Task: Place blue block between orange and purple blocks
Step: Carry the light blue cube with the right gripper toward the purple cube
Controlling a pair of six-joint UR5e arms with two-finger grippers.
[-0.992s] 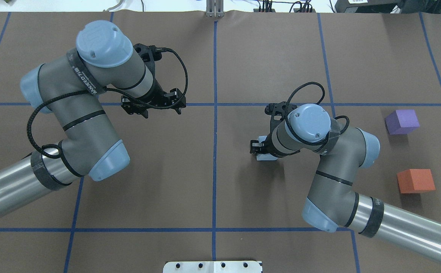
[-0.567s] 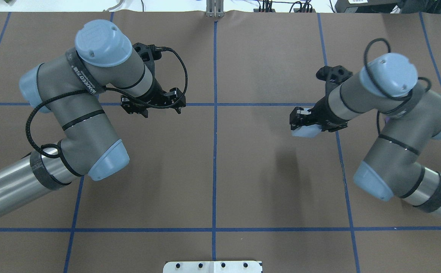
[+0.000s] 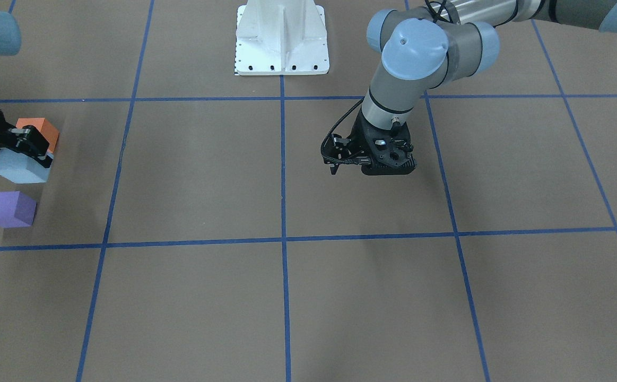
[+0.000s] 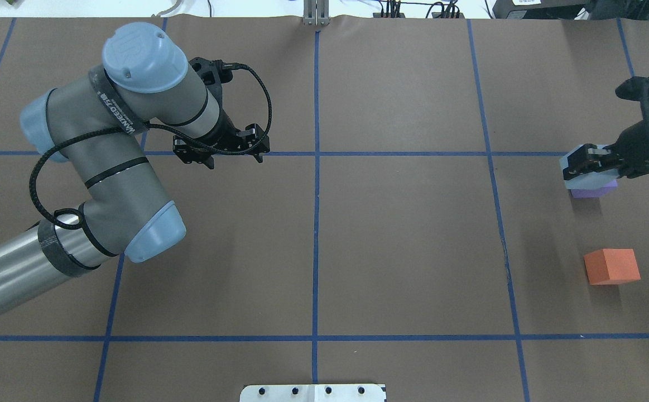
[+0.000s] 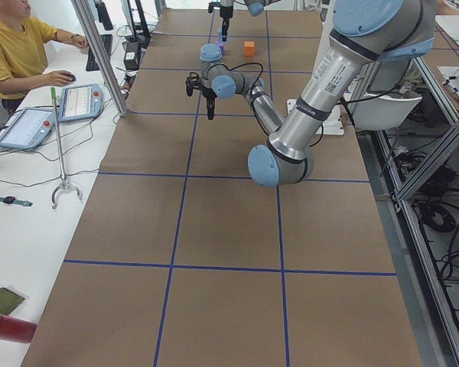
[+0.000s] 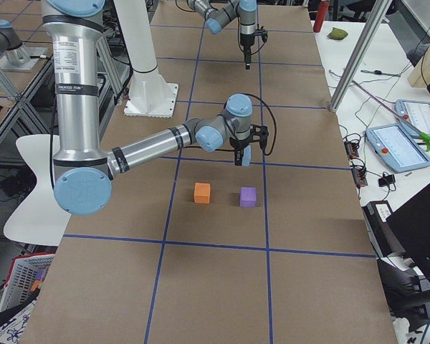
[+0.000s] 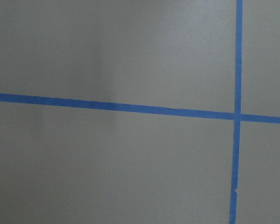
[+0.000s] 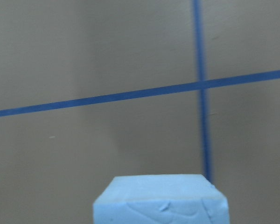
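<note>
Blue block (image 4: 586, 180) hangs clamped inside the right gripper (image 4: 587, 160).

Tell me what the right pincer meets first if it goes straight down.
Likely bare table: the right pincer holds the blue block, and its wrist view shows only paper ahead. Overhead, it overlaps the purple block, so depth is unclear.

R gripper (image 6: 241, 159) is hanging fingers-down near purple block (image 6: 249, 197), not touching it; grip too small to tell. Orange block (image 6: 202, 192) is sitting beside purple block, gap between. L gripper (image 6: 247, 63) is hovering well beyond it.
</note>
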